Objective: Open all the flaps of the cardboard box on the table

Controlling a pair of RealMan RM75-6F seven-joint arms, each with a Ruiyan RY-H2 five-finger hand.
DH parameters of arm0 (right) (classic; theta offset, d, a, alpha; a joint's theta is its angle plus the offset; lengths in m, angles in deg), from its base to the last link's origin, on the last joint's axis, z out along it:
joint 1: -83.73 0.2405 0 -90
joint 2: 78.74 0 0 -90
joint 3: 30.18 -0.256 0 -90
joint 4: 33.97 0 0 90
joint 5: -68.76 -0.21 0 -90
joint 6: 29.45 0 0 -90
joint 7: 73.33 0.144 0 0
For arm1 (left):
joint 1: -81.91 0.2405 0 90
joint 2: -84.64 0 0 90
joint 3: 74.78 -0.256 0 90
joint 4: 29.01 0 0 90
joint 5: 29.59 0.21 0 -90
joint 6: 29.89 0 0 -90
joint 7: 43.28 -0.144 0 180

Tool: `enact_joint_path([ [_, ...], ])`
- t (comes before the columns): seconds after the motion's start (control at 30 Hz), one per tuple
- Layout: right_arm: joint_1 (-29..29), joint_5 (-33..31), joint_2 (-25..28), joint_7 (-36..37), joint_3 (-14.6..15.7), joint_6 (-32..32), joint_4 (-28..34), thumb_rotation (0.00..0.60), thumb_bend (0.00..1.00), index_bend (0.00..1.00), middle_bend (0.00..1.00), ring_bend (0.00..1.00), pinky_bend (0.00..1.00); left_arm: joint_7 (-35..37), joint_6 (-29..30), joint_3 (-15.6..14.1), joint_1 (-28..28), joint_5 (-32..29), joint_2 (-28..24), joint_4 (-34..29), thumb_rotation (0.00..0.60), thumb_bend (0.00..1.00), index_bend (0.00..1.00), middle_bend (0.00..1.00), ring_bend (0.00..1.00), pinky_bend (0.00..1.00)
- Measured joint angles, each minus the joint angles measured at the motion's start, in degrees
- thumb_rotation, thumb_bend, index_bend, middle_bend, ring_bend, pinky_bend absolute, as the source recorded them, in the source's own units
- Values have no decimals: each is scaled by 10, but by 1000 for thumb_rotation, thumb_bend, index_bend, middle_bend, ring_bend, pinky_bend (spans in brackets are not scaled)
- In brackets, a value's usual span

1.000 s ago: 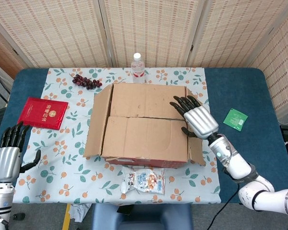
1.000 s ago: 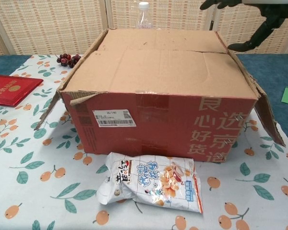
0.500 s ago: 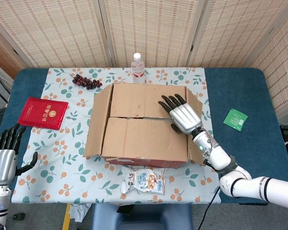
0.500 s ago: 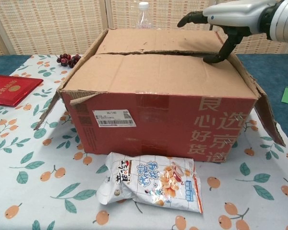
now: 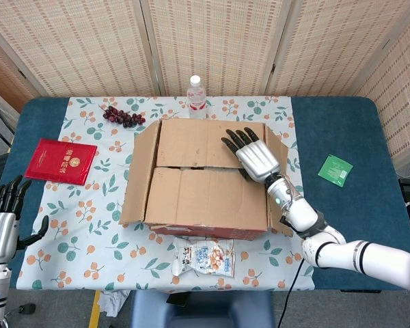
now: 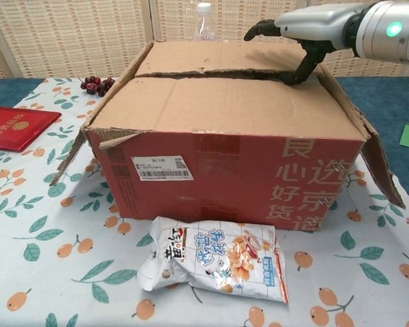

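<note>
The right hand (image 5: 256, 156) has slid leftward over the brown cardboard box (image 5: 201, 181) at the centre of the frame and now sits above the seam between its two large top flaps, still closed; the side flaps already hang out. That likely puts it in place to hook the far flap's edge. Its fingers are spread and hold nothing, thumb dipping to the seam. The left hand (image 5: 3, 220), lower left, has drifted a little left, open and empty.

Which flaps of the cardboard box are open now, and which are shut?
The two side flaps of the cardboard box hang open. The two large top flaps lie shut, though a narrow gap shows between them.
</note>
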Motion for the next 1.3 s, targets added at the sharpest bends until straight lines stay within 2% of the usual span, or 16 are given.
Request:
enact_joint_path([
  [0.2, -1, 14, 0, 24, -12, -28, 7, 600, 422, 0, 0, 0, 0, 5, 8, 3, 5, 2, 0, 1, 418, 460, 0, 0, 0, 0],
  [0.4, -7, 32, 30, 41, -31, -60, 42, 600, 422, 0, 0, 0, 0, 11, 3, 2, 9, -4, 6, 16, 415, 460, 0, 0, 0, 0],
  [0.7, 13, 1, 48, 47, -71, -67, 39, 600, 423, 0, 0, 0, 0, 41, -4, 8, 12, -13, 9, 28, 416, 459, 0, 0, 0, 0],
  [0.93, 48, -34, 29, 49, -90, -47, -28, 600, 422, 0, 0, 0, 0, 53, -26, 9, 11, -23, -5, 29, 417, 460, 0, 0, 0, 0],
  [1.3, 116, -58, -38, 73, -110, -4, -209, 600, 421, 0, 0, 0, 0, 101, -45, 28, 14, -62, -18, 43, 412, 460, 0, 0, 0, 0],
])
